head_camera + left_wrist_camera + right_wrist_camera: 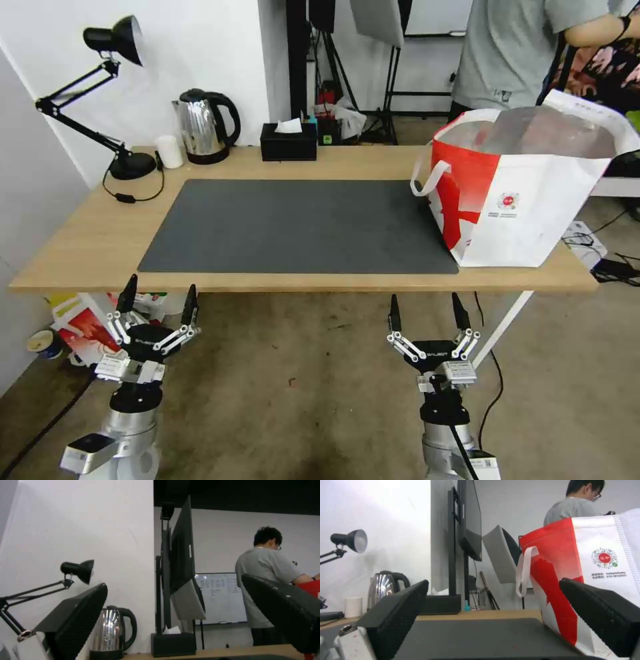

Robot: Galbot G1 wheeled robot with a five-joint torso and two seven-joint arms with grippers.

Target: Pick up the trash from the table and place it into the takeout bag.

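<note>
Large boxy white-and-red takeout bag (527, 193) stands at the right end of the long light-wood table (87, 240); no trash lies on its dark grey mat (293, 227), suggesting clearing is finished. Left gripper (159, 295) and right gripper (427, 312) hang below the table's near edge, fingers apart, empty.

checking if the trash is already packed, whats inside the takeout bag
Looking into the takeout bag from the head view, silver foil lining shows at its open top. Its walls cover the bottom, so no contents can be made out.
</note>
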